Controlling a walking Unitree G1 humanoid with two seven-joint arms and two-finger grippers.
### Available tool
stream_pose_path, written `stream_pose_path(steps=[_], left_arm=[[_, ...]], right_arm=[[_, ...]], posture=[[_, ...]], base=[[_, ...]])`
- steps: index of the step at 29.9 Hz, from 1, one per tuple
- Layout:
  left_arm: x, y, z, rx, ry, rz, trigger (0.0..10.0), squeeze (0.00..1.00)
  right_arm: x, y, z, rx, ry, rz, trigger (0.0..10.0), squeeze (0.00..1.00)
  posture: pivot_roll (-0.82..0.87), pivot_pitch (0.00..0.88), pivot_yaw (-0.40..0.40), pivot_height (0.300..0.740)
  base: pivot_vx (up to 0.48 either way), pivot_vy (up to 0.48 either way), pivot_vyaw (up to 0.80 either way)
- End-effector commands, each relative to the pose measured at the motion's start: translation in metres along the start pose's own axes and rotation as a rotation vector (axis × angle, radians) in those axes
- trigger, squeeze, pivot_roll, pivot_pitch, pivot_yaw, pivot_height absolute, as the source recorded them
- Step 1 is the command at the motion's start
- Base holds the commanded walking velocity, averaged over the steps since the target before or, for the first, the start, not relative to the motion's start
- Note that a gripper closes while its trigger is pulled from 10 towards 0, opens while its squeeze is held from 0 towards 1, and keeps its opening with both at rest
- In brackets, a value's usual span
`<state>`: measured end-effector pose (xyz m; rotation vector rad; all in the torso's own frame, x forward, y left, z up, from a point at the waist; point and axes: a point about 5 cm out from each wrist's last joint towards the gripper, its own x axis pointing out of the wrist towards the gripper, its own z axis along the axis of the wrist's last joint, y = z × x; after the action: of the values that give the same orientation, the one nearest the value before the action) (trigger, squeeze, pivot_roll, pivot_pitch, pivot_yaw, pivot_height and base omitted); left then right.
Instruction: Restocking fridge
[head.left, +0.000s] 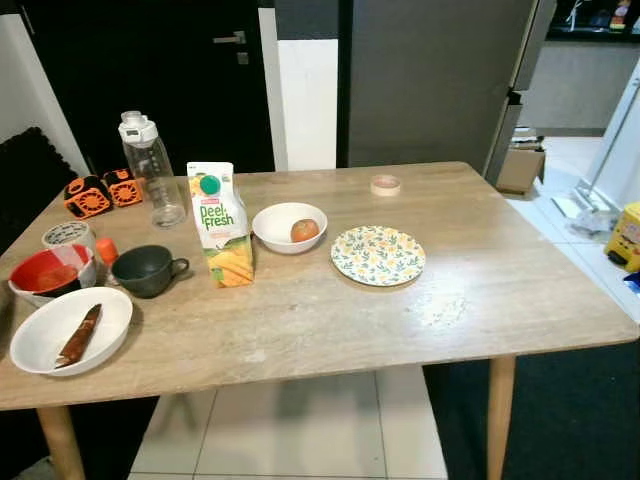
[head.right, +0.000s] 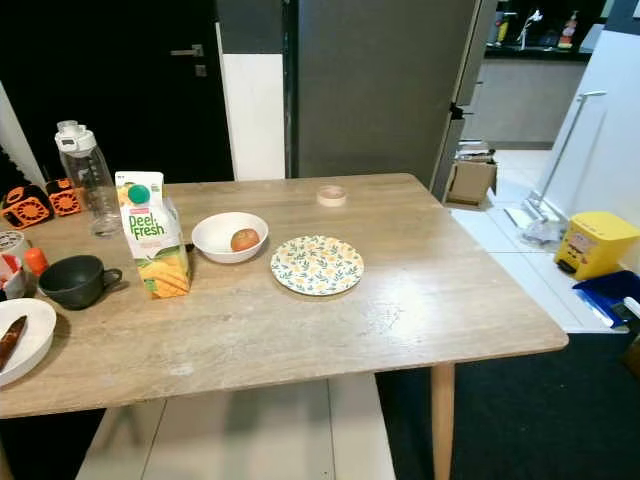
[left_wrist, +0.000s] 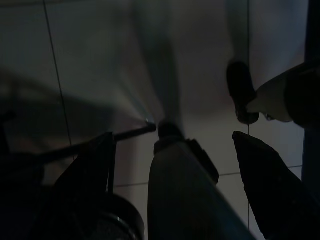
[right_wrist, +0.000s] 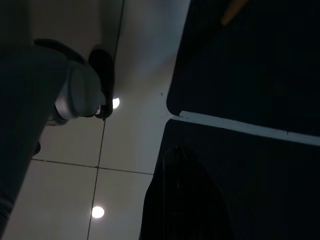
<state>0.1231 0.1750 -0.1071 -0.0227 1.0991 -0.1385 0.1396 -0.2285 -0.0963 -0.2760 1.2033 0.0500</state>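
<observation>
Juice carton (head.left: 221, 225) sits upright on the bench (head.left: 470, 290), fridge (head.left: 430, 80) behind; arms hang idle, can't tell jaws.

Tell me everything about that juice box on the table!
The juice carton is a tall paper box with a slanted gable top and a round green screw cap, still on. Its upper front is white with green "Deel Fresh" lettering; the lower part is yellow-orange with fruit pictured. It stands upright on the wooden table, between the dark green mug and the white bowl holding an apple, touching neither as far as I can tell.
</observation>
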Motion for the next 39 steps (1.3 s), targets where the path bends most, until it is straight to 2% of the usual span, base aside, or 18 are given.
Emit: stream_pose_path(steps=[1, 6, 22, 29, 36, 39], left_arm=[[-0.001, -0.001, -0.006, -0.019, 0.021, -0.007, 10.0, 0.00], [-0.001, -0.001, -0.006, -0.024, 0.022, 0.000, 10.0, 0.00], [-0.001, 0.001, -0.004, -0.030, 0.013, 0.012, 10.0, 0.00], [-0.001, 0.002, -0.005, -0.032, 0.014, 0.026, 10.0, 0.00], [-0.001, 0.006, -0.002, -0.068, -0.005, 0.058, 10.0, 0.00], [-0.002, 0.013, 0.001, -0.139, -0.029, 0.101, 10.0, 0.00]], right_arm=[[0.000, 0.000, 0.001, -0.003, -0.007, 0.001, 10.0, 0.00], [0.000, 0.001, 0.001, -0.004, -0.005, 0.005, 10.0, 0.00], [0.000, 0.001, 0.001, -0.004, -0.005, 0.006, 10.0, 0.00], [0.000, 0.002, 0.001, -0.005, -0.005, 0.010, 10.0, 0.00], [0.000, 0.001, 0.000, -0.006, -0.004, 0.005, 10.0, 0.00], [0.000, 0.000, 0.000, -0.007, -0.003, 0.002, 10.0, 0.00]], posture=[[-0.09, 0.000, 0.017, 0.740], [-0.09, 0.000, 0.017, 0.740], [-0.09, 0.000, 0.017, 0.740], [-0.09, 0.000, 0.017, 0.740], [-0.09, 0.000, 0.015, 0.740], [-0.09, 0.000, 0.015, 0.740]], base=[[0.000, -0.480, 0.00], [0.000, -0.466, 0.00], [0.000, 0.000, 0.00], [0.000, -0.367, 0.00], [0.000, -0.044, 0.00], [0.000, 0.000, 0.00]])
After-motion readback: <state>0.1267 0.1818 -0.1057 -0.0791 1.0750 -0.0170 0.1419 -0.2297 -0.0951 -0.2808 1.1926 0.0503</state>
